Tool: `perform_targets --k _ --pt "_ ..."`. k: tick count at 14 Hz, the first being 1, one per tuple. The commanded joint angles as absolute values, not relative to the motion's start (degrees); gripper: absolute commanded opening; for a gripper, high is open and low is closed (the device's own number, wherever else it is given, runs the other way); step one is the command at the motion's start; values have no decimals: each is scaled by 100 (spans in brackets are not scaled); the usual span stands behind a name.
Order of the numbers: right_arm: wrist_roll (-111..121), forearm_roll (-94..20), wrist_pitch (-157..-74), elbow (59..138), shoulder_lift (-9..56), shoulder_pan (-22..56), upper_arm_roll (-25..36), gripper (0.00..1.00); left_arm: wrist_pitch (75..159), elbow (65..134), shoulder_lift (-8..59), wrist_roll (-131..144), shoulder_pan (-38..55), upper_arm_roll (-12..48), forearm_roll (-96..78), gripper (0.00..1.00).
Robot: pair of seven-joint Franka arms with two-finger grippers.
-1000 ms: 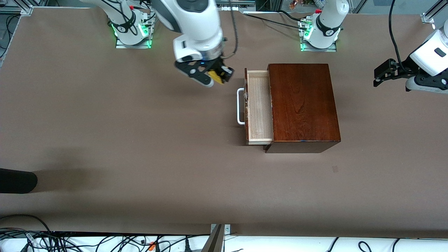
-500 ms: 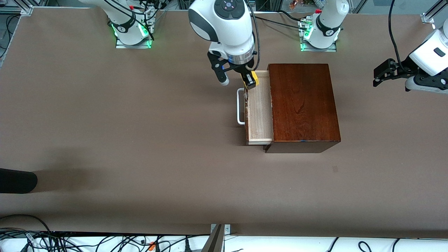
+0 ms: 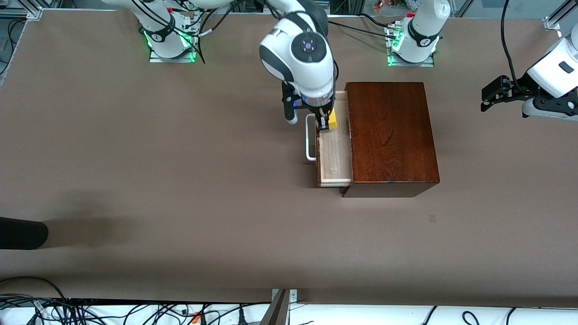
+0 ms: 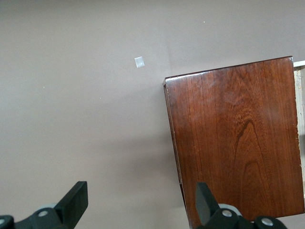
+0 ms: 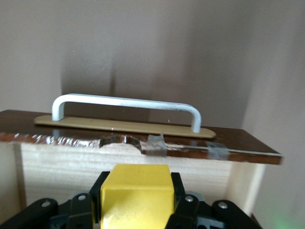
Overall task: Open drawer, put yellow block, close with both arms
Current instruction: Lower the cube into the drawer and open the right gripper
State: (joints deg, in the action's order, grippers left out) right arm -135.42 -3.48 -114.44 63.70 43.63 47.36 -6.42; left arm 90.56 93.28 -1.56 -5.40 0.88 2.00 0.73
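The block sits clenched between the fingers of the right gripper, hanging over the open drawer at the end of the tray farther from the front camera, so a release there would likely drop it inside rather than on the rim. The drawer stands pulled out of the box toward the right arm's end of the table, its handle outermost, which leaves the pale lining bare for the drop. The right wrist view adds what the front view cannot: the block is gripped squarely, with the drawer's front wall and the handle just ahead of it. The left gripper waits well apart over the left arm's end of the table, probably kept back for the closing push; the left wrist view shows its fingers spread wide and empty above the table beside the box.
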Motion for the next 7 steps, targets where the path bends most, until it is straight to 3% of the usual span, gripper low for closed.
perform_targets --k 1,7 --pt "-13903 -272 -11574 6047 4649 4886 -580 4 8965 9299 -220 -641 70 193 9 100" --pt "-14054 -281 -11979 6047 4930 4931 -598 4 8930 9299 -220 -650 53 185 9 100"
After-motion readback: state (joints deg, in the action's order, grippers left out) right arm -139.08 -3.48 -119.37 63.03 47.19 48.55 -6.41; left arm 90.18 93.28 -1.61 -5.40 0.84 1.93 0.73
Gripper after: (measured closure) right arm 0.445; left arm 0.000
